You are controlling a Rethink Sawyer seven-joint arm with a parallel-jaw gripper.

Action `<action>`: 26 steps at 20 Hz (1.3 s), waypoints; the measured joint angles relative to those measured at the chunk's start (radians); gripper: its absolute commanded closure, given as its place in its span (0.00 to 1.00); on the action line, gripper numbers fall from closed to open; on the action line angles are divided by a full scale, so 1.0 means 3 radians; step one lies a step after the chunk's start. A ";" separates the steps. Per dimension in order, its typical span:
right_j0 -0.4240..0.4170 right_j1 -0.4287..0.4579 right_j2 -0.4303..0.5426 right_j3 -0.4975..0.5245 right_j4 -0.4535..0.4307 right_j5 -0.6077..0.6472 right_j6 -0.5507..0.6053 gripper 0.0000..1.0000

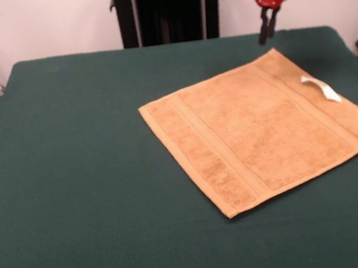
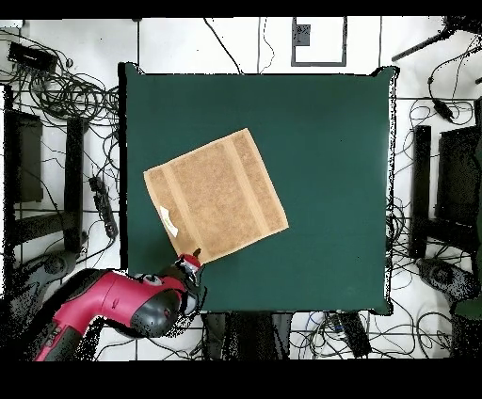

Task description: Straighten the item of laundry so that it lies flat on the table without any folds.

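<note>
The golden-orange towel (image 1: 265, 127) lies spread out flat on the dark green table (image 1: 86, 170), turned like a diamond, toward the right side in the front view. Its border bands run along two sides and its white label tag (image 1: 321, 87) lies on top near the far right edge. In the overhead view the towel (image 2: 215, 196) lies left of centre, with the tag (image 2: 168, 219) about midway along its lower left edge. My gripper (image 1: 268, 28) hangs above the table just beyond the towel's far corner, apart from it and holding nothing. The overhead view shows the gripper (image 2: 191, 261) by the towel's bottom corner.
The robot's black pedestal (image 1: 168, 11) stands behind the table's far edge. Cables and black equipment (image 2: 66, 141) lie on the floor around the table. The red arm (image 2: 113, 301) reaches in from the bottom left of the overhead view.
</note>
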 measured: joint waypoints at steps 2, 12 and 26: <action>0.0000 0.0066 0.0000 0.0000 0.0001 -0.0001 0.0032 0.00; 0.0000 0.0190 0.0000 -0.0001 -0.0006 0.0000 0.0033 0.00; -0.0228 -0.0180 -0.0233 0.0018 0.0127 -0.0001 0.0033 0.00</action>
